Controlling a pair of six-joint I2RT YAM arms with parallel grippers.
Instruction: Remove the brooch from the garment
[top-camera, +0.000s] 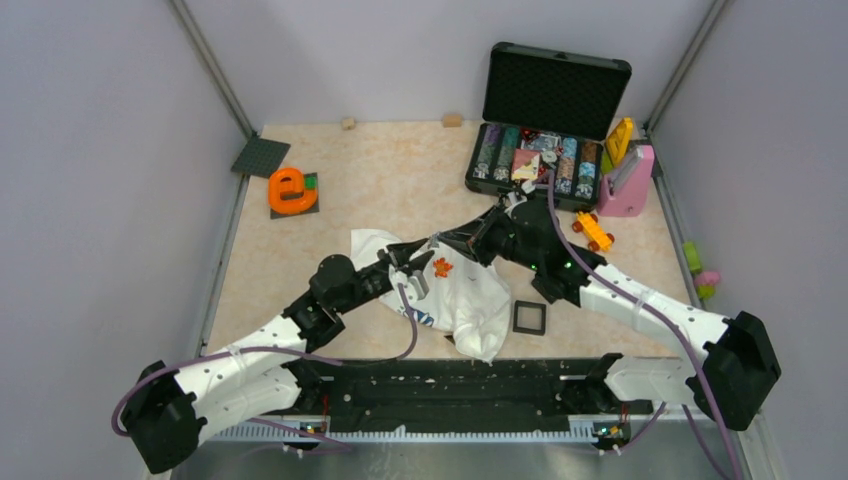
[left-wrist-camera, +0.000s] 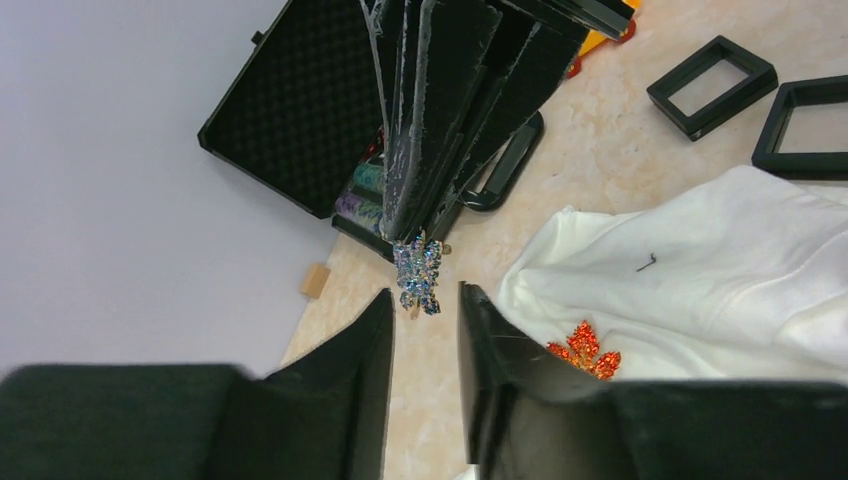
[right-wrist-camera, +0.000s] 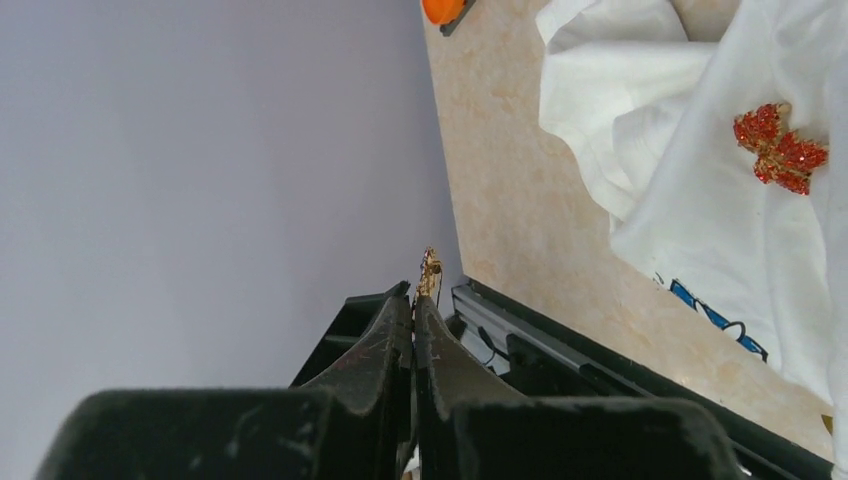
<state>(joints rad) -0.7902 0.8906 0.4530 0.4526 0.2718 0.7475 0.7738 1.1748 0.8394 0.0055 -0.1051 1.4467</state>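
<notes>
Over the middle of the table (top-camera: 400, 180), the two grippers meet tip to tip above the shirt (top-camera: 470, 295). The right gripper (right-wrist-camera: 414, 300) is squeezed tight on the blue brooch (left-wrist-camera: 417, 272), pinching it at the very ends of its fingers. The brooch hangs from those fingertips, off the shirt and not touching it. It is small and bumpy, covered in shiny blue and silver stones. From the right wrist view only its thin gold edge shows, poking out past the fingertips.

The left gripper (left-wrist-camera: 427, 292) is open a little and holds nothing. The blue brooch hangs right at the gap between its two fingertips, but I cannot tell if it touches them.

The shirt is soft white cloth, bunched up in folds, with a bit of blue print near its near edge. An orange brooch (left-wrist-camera: 585, 350), sparkly and shaped like a leaf, sits on the shirt just right of the left gripper.

A flat black box (top-camera: 529, 317), square like a frame, lies on the table right of the shirt.
</notes>
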